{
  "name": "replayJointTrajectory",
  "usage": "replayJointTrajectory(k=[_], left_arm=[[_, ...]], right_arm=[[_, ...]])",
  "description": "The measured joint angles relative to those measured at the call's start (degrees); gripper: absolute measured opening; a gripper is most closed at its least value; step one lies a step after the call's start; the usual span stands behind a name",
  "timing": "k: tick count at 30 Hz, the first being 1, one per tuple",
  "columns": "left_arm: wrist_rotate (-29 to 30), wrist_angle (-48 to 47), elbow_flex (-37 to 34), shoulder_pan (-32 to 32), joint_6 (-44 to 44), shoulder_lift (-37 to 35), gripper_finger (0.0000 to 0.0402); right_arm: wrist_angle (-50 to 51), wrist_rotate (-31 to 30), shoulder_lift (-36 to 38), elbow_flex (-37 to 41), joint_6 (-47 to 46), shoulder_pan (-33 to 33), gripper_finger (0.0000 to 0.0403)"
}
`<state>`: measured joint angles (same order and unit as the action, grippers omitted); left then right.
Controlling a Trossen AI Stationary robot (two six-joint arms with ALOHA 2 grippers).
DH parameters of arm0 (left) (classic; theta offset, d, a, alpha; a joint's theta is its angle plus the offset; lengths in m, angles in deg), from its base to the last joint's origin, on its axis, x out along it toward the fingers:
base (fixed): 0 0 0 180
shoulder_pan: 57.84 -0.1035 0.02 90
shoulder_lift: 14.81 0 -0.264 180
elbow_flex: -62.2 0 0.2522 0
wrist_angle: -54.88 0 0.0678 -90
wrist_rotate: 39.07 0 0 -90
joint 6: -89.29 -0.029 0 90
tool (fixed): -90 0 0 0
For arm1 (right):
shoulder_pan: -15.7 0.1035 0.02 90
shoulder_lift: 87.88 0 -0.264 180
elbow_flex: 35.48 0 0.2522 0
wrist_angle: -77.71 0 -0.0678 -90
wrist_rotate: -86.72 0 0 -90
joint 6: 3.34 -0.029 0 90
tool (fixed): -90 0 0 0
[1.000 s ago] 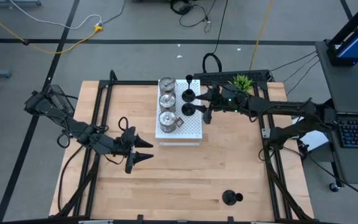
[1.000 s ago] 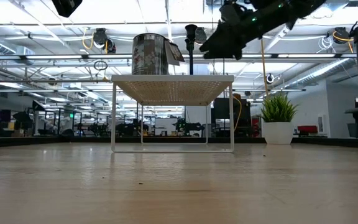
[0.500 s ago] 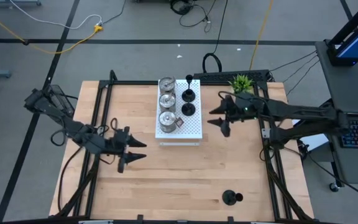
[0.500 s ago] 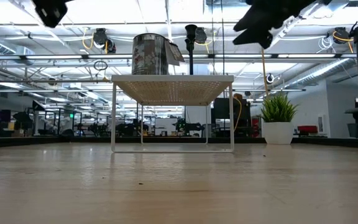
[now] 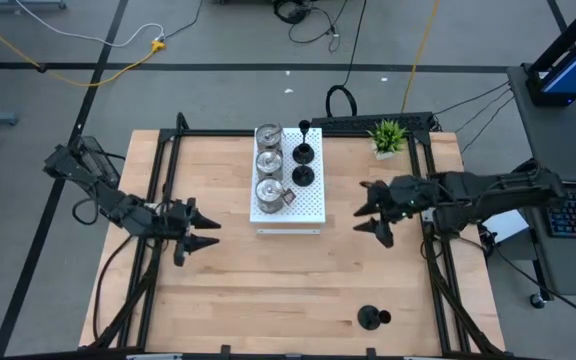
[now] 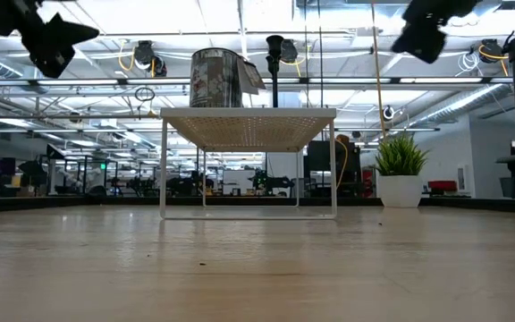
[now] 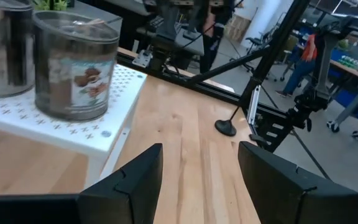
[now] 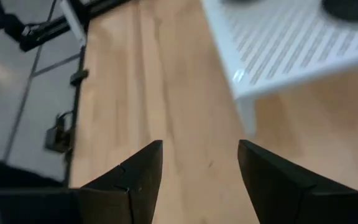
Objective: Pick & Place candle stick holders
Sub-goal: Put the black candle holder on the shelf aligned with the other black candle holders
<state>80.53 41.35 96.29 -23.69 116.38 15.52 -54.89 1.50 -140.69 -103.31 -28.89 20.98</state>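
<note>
Both grippers spread, empty: left gripper [image 5: 200, 230] left of white perforated board [image 5: 308, 211], right gripper [image 5: 372, 211] right of it. One black round-base stemmed holder [image 5: 372, 318] sits at near edge.

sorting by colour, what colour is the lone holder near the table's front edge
Black: the lone holder shows best in the high view.

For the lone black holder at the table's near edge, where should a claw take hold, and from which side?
Probably by the thin upright stem of the black holder, coming from above. It stands alone on bare table, and the round base looks too flat to pinch. The open right claw is nearer.
</note>
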Motion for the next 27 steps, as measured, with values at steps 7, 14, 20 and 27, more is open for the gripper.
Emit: replayJointTrajectory(k=[7,14,20,27], left_arm=[[0.1,-1.98,-5.84,0.01,1.4,-8.16,0.0214],[0.56,-2.23,-10.56,0.0,4.97,-13.32,0.0214],[1.53,-2.21,-10.9,0.0,4.0,-13.52,0.0214],[1.53,-2.21,-10.9,0.0,4.1,-13.52,0.0214]], right_arm=[[6.81,-0.02,2.16,0.0,-11.86,8.56,0.0202],[12.82,-0.09,2.81,-0.02,-21.32,15.07,0.0204],[15.55,-0.17,2.79,-0.02,-26.16,16.72,0.0202],[13.03,1.07,2.79,-0.04,-26.71,16.74,0.0203]])
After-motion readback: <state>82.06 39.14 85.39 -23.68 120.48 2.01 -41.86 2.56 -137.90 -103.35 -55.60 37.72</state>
